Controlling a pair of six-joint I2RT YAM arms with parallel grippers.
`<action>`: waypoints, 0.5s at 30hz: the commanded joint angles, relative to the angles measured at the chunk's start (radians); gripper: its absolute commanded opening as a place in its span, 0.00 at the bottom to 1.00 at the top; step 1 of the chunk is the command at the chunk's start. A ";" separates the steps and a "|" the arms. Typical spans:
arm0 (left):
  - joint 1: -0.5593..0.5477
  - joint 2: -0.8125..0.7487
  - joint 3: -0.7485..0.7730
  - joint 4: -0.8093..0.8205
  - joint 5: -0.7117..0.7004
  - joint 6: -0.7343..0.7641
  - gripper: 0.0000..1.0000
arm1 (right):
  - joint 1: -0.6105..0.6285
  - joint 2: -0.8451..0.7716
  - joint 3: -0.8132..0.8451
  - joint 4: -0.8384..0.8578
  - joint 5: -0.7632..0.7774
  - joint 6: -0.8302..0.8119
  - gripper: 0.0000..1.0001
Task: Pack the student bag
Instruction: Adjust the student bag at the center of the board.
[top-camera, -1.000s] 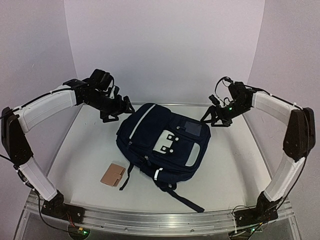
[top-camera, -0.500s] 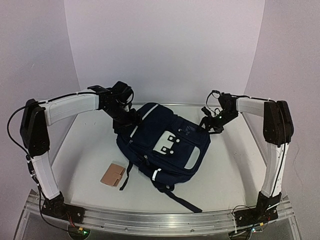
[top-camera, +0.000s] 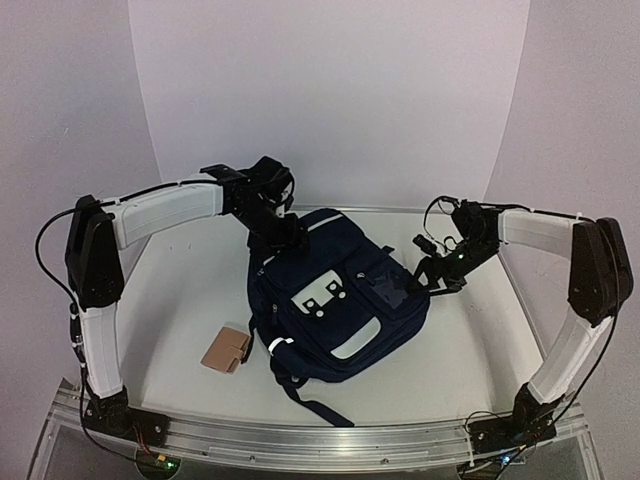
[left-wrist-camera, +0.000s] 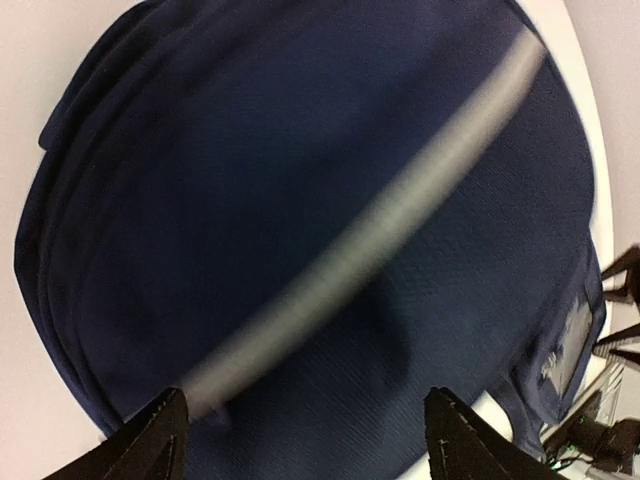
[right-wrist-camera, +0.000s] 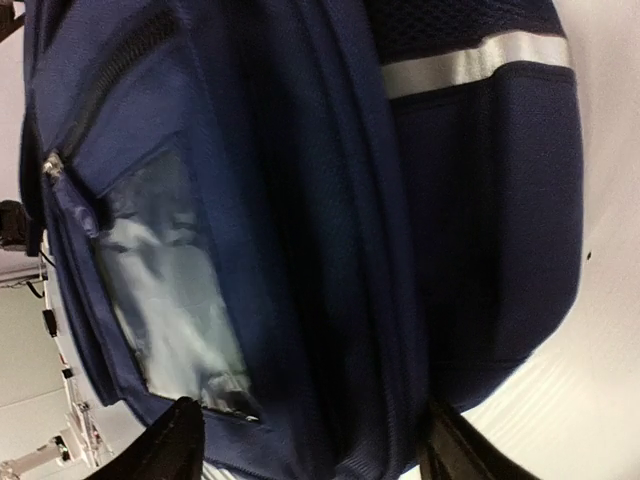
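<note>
Currently, the step in hand appears to be positioning the student bag (top-camera: 340, 300), which lies flat at table centre with its front pockets up. The left gripper (top-camera: 285, 235) hovers at the bag's 11 o'clock edge, jaws apart. The right gripper (top-camera: 430, 275) sits at its 3 o'clock side, jaws likewise apart (fabric fills the gap; contact cannot be confirmed). A tan folded item (top-camera: 226, 350) lies at the bag's 8 o'clock, unpacked. The next move probably calls for finding a zipper pull and opening a compartment.

navy student bag (top-camera: 345, 312), white piping (left-wrist-camera: 380, 228), tan pouch (top-camera: 226, 350), white table (top-camera: 170, 300)
</note>
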 joint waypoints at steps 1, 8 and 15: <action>-0.083 -0.220 -0.035 -0.045 -0.143 0.132 0.86 | 0.006 -0.098 0.032 -0.047 0.043 0.013 0.88; -0.218 -0.254 -0.097 -0.111 -0.159 0.294 0.91 | 0.005 -0.121 0.022 -0.060 0.061 0.028 0.95; -0.359 -0.074 -0.010 -0.223 -0.267 0.392 0.90 | 0.005 -0.089 -0.013 -0.059 0.056 -0.023 0.95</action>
